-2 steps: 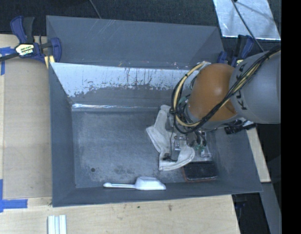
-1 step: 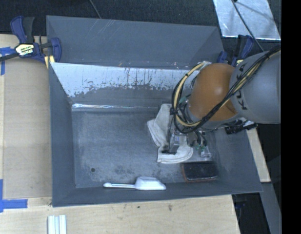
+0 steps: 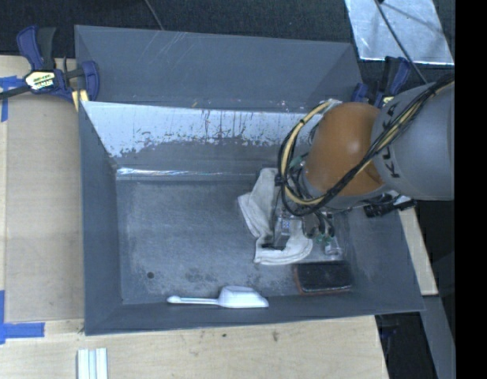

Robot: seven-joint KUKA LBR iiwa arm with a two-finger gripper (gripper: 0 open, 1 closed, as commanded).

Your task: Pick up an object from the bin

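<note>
Camera view.
- Bin [image 3: 101, 212]: grey metal, sloped walls, flat floor.
- Arm: enters from the right; orange cover [image 3: 346, 144] and looped cables at the wrist.
- Claw [image 3: 284, 235]: lowered to the right of the floor's centre, down on a crumpled white cloth [image 3: 257, 208]. Whether it is apart, together or clamped cannot be told.
- White cloth: bunched on the floor, spreading up-left and below the claw.
- Black flat rectangular item [image 3: 324, 277]: just beside the cloth, near the front right corner.
- White plastic scoop [image 3: 237, 297]: against the front wall, handle pointing left, apart from the cloth.
</note>
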